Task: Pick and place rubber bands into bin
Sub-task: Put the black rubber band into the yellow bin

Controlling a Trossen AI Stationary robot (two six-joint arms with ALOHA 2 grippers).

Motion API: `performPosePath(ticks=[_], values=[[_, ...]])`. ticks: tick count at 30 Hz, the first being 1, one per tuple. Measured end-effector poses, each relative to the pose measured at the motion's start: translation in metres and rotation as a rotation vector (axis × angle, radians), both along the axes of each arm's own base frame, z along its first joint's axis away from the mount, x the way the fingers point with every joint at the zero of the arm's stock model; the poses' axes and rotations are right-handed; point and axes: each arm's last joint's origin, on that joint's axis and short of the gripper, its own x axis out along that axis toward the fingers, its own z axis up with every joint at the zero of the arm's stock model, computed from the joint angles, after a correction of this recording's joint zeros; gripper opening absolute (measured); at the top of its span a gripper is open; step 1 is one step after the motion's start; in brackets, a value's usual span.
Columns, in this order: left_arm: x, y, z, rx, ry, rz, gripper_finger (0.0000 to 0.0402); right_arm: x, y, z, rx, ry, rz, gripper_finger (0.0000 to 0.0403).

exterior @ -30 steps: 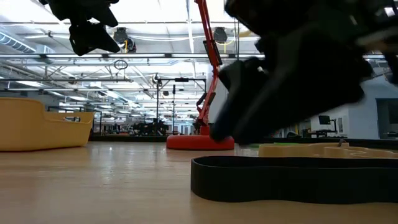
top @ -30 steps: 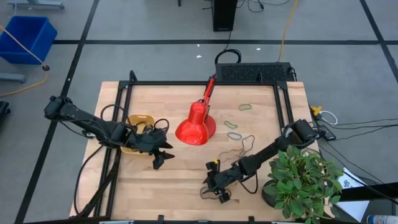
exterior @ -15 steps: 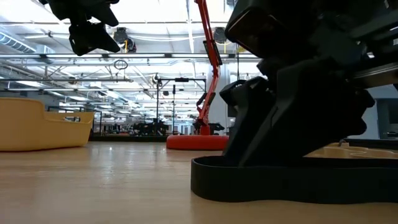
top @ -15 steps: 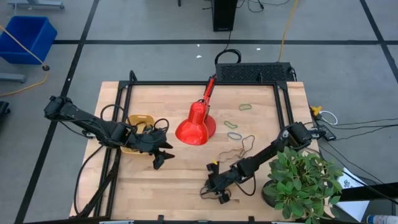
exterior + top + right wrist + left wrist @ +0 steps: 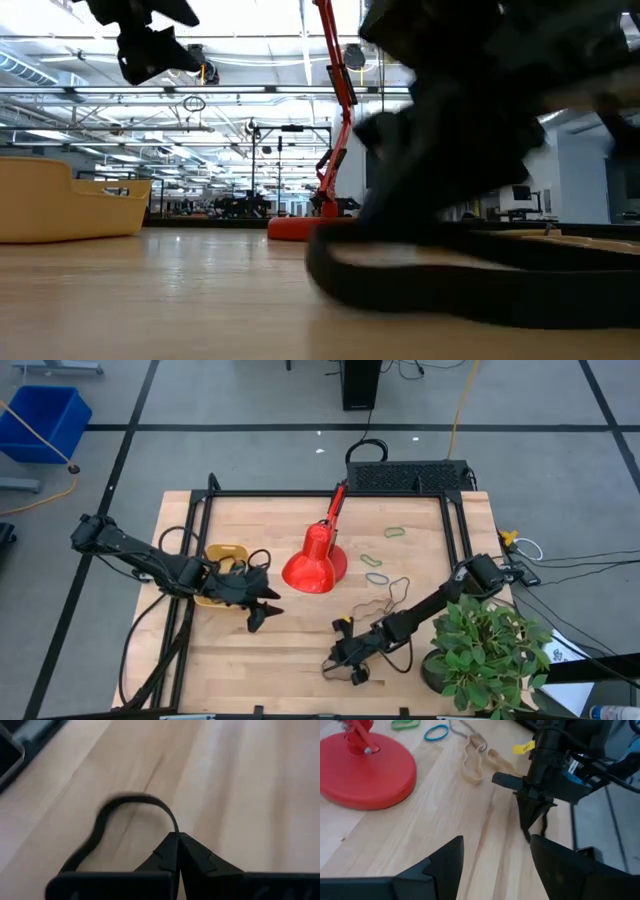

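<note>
A black rubber band (image 5: pixel 107 815) lies near the table's near edge, and my right gripper (image 5: pixel 341 661) is shut on it. My left gripper (image 5: pixel 264 610) hangs open above the table, just right of the yellow-orange bin (image 5: pixel 222 573). Nothing is between its fingers. In the left wrist view my right gripper (image 5: pixel 527 820) points down at the wood. More rubber bands lie loose right of the lamp: a green one (image 5: pixel 396 532), a blue one (image 5: pixel 436 732) and tan ones (image 5: pixel 472 762). My right gripper pinches one strand of the black rubber band (image 5: pixel 173 826) between its two fingertips. The fingers slant down from the table's right side. The rest of the loop (image 5: pixel 420 285) lies on the wood in front of the fingers.
A red desk lamp (image 5: pixel 314 565) stands mid-table between the bin and the loose bands. A potted plant (image 5: pixel 485 650) fills the near right corner beside my right arm. A black frame (image 5: pixel 205 530) runs round the table. A blue crate (image 5: pixel 40 420) sits on the floor far left.
My right gripper has come down over the black rubber band and shut on one strand of it. The loop has changed shape where the fingers closed; the rest of it has stayed on the table.
</note>
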Motion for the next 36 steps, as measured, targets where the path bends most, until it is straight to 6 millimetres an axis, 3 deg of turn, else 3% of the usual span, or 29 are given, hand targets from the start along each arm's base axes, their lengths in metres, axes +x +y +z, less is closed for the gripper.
performPosePath(ticks=[11, 16, 23, 29, 36], values=[[0.003, 0.000, 0.004, -0.057, -0.050, 0.054, 0.0237, 0.000, -0.033, 0.082, -0.116, -0.264, -0.141, 0.0001], [0.006, -0.002, -0.001, -0.063, -0.022, 0.038, 0.0237, -0.002, -0.050, 0.106, -0.162, -0.340, -0.201, 0.0001], [0.028, -0.012, -0.021, -0.034, -0.005, -0.042, 0.0237, 0.003, -0.066, 0.111, -0.167, -0.355, -0.239, 0.0001], [0.056, -0.023, -0.035, -0.026, -0.116, -0.127, 0.0237, 0.004, -0.071, 0.111, -0.181, -0.354, -0.243, 0.0000], [0.072, -0.024, -0.052, -0.022, -0.139, -0.115, 0.0237, 0.005, -0.072, 0.111, -0.197, -0.356, -0.236, 0.0000]])
